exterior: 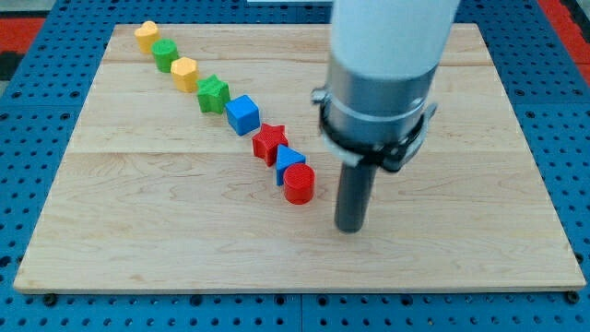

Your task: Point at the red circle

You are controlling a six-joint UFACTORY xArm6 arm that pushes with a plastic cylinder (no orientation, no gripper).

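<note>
The red circle (299,183) is a short red cylinder at the lower end of a diagonal row of blocks on the wooden board (138,231). My tip (349,228) rests on the board to the right of and slightly below the red circle, a small gap apart from it. The rod hangs from a large white and grey arm body (387,74) that hides the board's upper middle right.
The row runs from the view's top left down to the red circle: yellow heart (146,35), green circle (166,54), yellow hexagon (184,72), green star (213,93), blue cube (242,114), red star (270,142), blue triangle (289,161) touching the red circle.
</note>
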